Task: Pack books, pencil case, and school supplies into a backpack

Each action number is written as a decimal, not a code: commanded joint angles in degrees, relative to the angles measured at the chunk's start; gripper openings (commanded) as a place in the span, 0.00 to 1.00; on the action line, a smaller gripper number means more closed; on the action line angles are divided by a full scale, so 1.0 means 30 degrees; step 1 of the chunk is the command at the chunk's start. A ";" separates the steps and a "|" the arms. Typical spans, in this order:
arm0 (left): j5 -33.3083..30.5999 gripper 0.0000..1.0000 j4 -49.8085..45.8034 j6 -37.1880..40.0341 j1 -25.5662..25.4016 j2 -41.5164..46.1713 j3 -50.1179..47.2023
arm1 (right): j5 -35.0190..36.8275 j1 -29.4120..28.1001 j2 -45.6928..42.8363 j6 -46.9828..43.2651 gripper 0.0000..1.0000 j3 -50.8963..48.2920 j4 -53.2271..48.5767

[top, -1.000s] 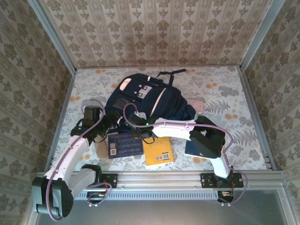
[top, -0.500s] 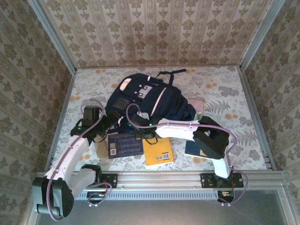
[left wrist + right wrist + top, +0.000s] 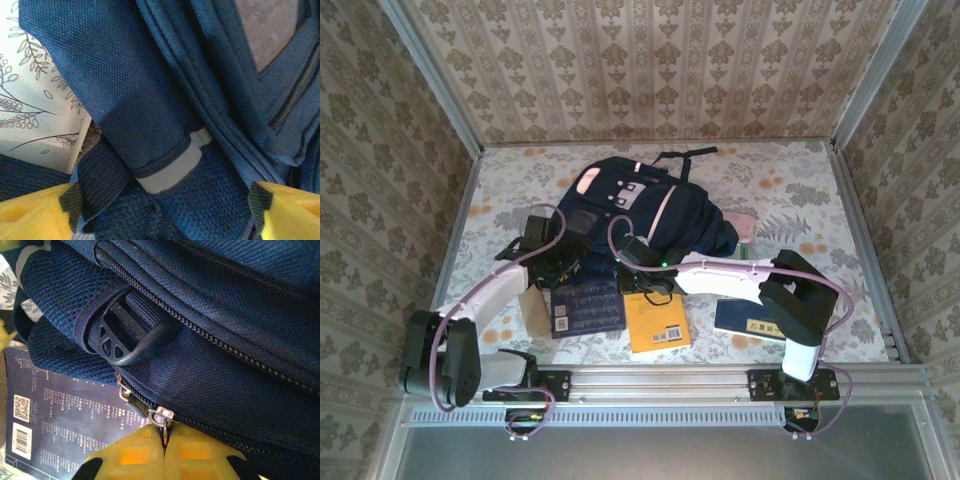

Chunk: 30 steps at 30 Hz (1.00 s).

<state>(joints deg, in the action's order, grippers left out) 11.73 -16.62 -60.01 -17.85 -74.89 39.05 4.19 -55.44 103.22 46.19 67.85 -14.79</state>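
The soft, limp backpack (image 3: 660, 205) is judged best worked by its small metal zipper pull (image 3: 161, 416), pinched at the tips of the closed right fingers (image 3: 135, 455), while the left fingers (image 3: 30, 215) are held apart just above its yielding fabric.

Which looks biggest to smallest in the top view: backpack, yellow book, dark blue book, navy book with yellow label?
1. backpack: clearly largest.
2. yellow book and dark blue book: look alike, both partly covered, so not ranked.
3. navy book with yellow label: smallest showing, but the right arm hides part.
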 commanded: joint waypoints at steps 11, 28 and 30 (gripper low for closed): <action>-0.4205 0.60 -0.1052 -0.0131 -0.0350 -0.1942 0.1385 | 0.0489 0.0082 -0.1583 -0.1235 0.00 -0.0754 -0.1984; -0.5110 0.60 -0.1874 0.0521 -0.0293 -0.2249 0.2005 | 0.2461 0.1356 -0.4856 -0.4243 0.00 -0.1890 -0.7499; -0.5081 0.59 -0.1844 0.0592 -0.0319 -0.2351 0.2032 | 0.2304 0.1933 -0.5256 -0.4637 0.00 -0.1957 -0.8208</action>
<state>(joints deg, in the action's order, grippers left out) -1.43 -20.56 -59.57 -19.09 -80.97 43.72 9.02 -51.57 90.54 35.44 63.20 -30.20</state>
